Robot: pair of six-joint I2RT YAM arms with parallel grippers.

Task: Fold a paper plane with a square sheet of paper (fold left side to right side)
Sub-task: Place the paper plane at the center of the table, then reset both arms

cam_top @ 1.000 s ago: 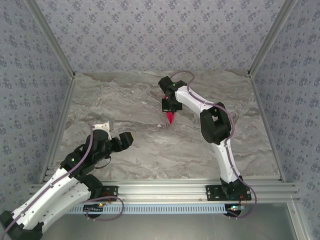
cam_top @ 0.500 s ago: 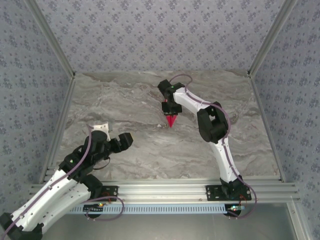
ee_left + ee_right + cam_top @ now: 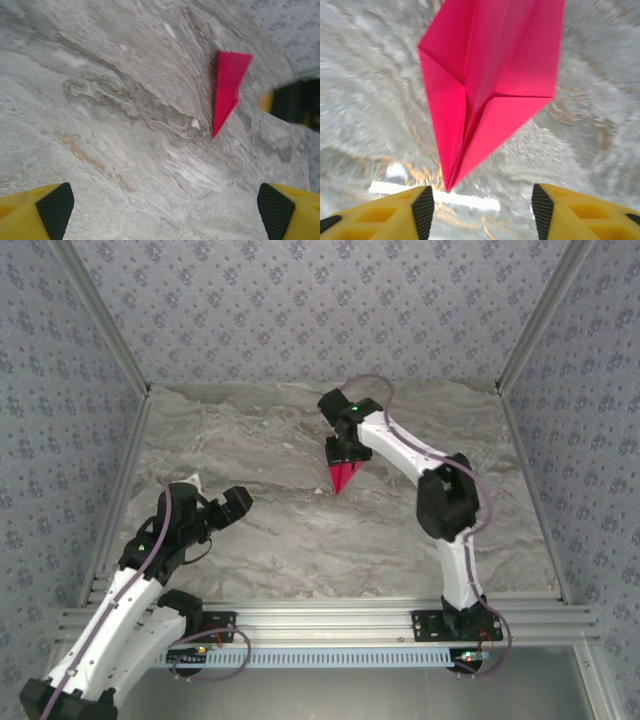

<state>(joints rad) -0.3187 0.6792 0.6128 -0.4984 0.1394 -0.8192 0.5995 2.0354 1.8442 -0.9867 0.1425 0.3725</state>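
Paper plane (image 3: 342, 478): a narrow, bright pink dart in the far middle part of the grey marbled table (image 3: 250, 550). Its sharp nose points toward the near edge.
Plane, right wrist view (image 3: 490, 85): a crease runs down its middle and a wing spreads to either side. The nose reaches the mouth of the gap between the yellow fingers (image 3: 385, 215).
Plane, left wrist view (image 3: 229, 90): a slim pink wedge lying on the stone pattern far ahead, up and to the right.
Right claw (image 3: 345, 453): it hangs just over the plane's tail end. In its own view (image 3: 482, 210) the jaws stand partly apart with nothing pinched between the black pads (image 3: 424, 210). The nose tip sits very close to one pad, and I cannot tell whether it touches.
Left claw (image 3: 213, 496): it is over the near left part of the table, well apart from the plane. In its own view (image 3: 165, 210) the jaws are spread wide, with the pads (image 3: 55, 202) at the two bottom corners and bare table between them.
Right arm: it reaches from its base at the near right edge up and across to the plane.
Left arm: it is bent low on the near left side.
Walls: patterned blue-grey wallpaper on three sides.
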